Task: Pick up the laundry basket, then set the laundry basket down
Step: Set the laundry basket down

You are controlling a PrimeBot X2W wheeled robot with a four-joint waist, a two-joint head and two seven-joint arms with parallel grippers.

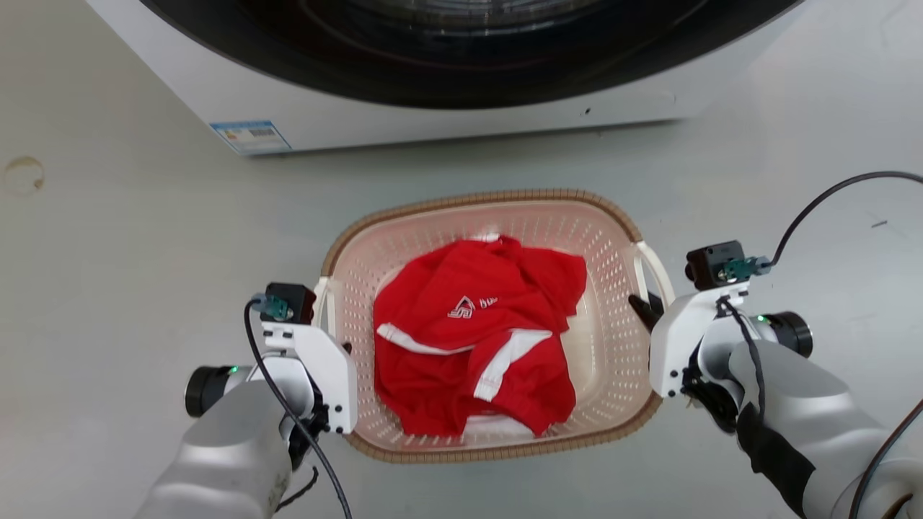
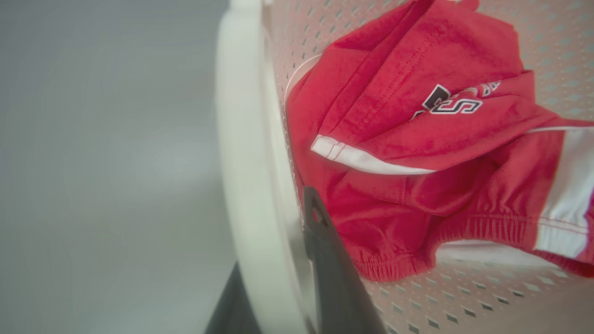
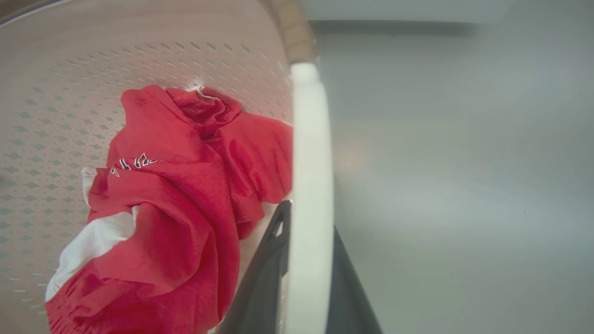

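Clamping the basket (image 1: 505,196) from both sides: left jaws clenched on its left handle (image 2: 241,139), right jaws clenched on its right handle (image 3: 308,162). Red shirt (image 1: 469,324) inside.

Pale grey left forearm (image 1: 223,447) reaches in from 7 o'clock, right forearm (image 1: 800,404) from 5 o'clock; left hand (image 1: 345,349) and right hand (image 1: 649,308) clamp the 9 and 3 o'clock handles of the pale pink perforated plastic laundry basket (image 1: 577,238)
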